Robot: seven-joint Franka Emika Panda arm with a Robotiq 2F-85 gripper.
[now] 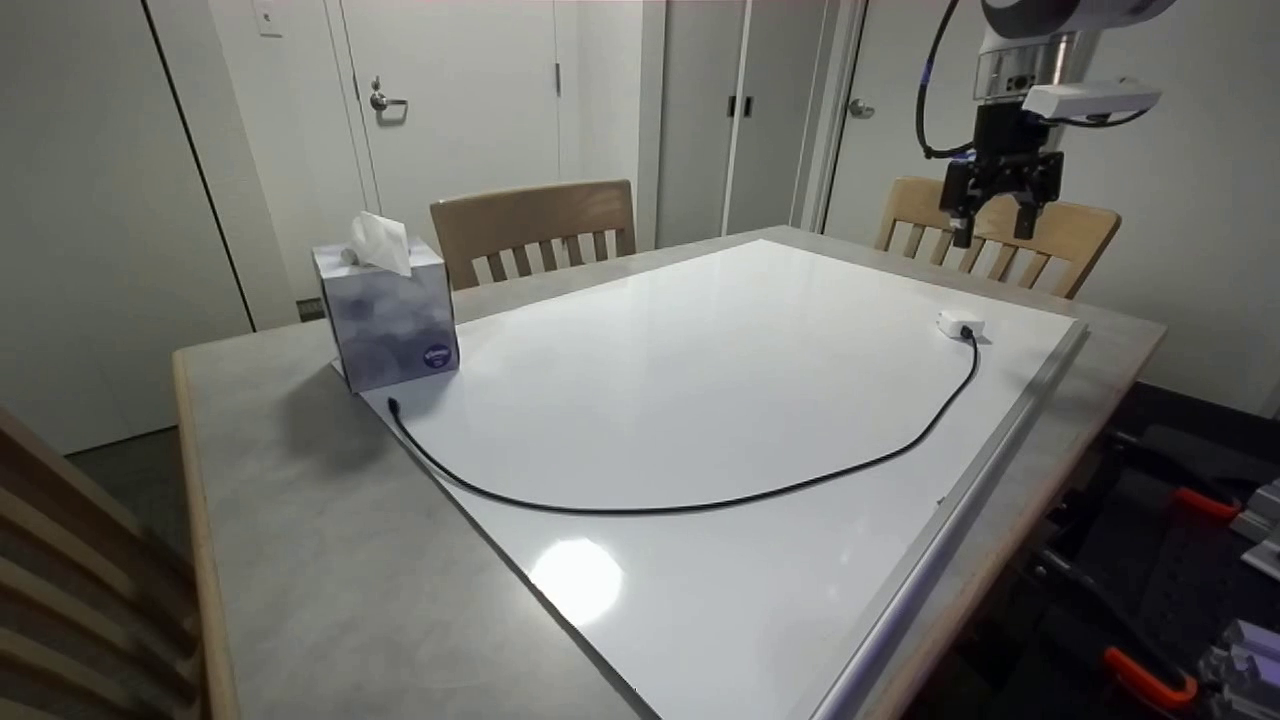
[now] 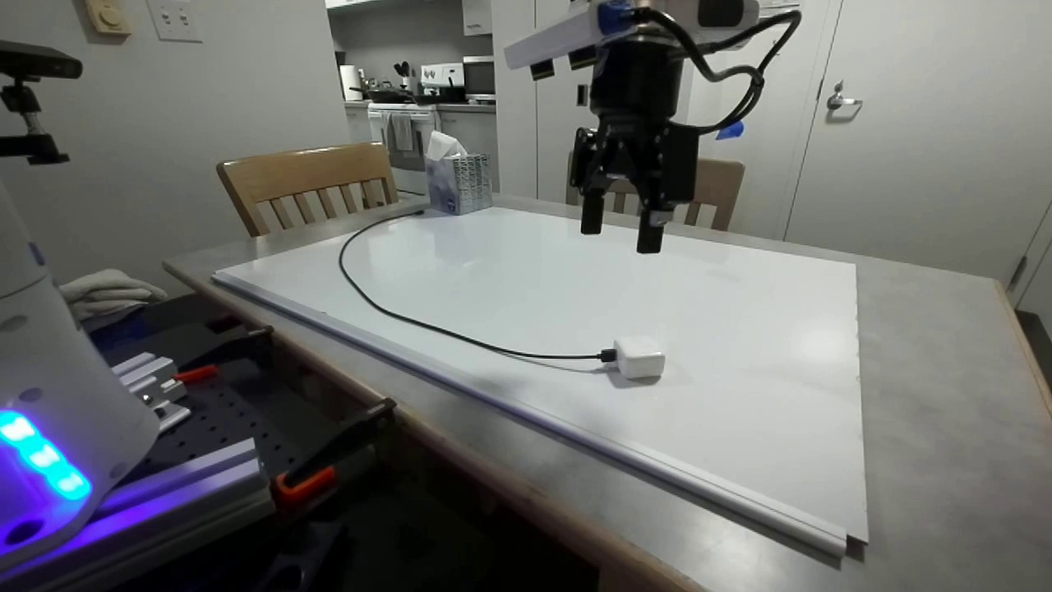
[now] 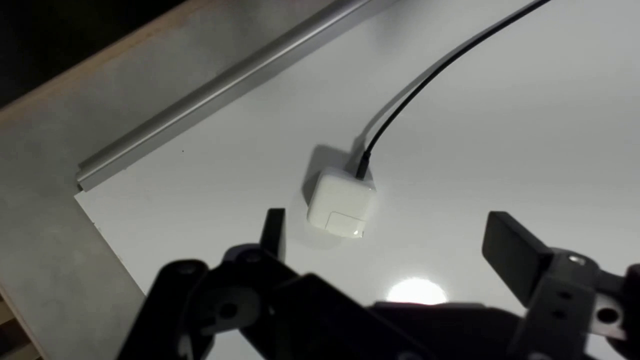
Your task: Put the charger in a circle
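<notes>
Gripper (image 2: 620,233): jaws wide apart, pointing down, raised over white board (image 2: 740,312). Charger (image 3: 345,197) lies on board: white plug block (image 2: 639,358) at end nearer gripper, near metal rail (image 3: 225,90) along board edge; black cable (image 1: 620,512) sweeps from it in one broad arc; dark tip (image 1: 393,406) just beside tissue box (image 1: 395,325) at board corner. Board on grey table (image 1: 300,560).

Curved black cable (image 2: 411,321) with white plug block (image 2: 639,359) on white board (image 2: 526,284), tool (image 2: 620,233) well above, jaws apart.

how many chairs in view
3 in an exterior view: left chair at the picture's edge; middle chair beyond the tissue box; right chair behind the gripper. More may be hidden.
</notes>
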